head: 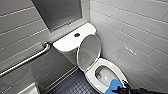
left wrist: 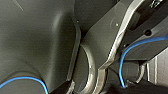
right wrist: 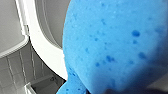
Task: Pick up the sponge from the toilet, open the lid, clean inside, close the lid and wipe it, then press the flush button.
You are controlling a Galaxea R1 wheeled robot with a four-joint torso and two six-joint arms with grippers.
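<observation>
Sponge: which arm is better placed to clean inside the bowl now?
Right. The right gripper holds the sponge just over the front rim of the toilet, whose lid already stands open. The left wrist camera faces the robot's own dark panels, so that arm looks tucked away.

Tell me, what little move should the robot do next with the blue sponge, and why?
Probably dip the sponge forward and down into the toilet bowl. The lid already stands open, leaning toward the tank, and the right claw holds the sponge just above the near rim, so it seems not to touch the inside yet.
</observation>
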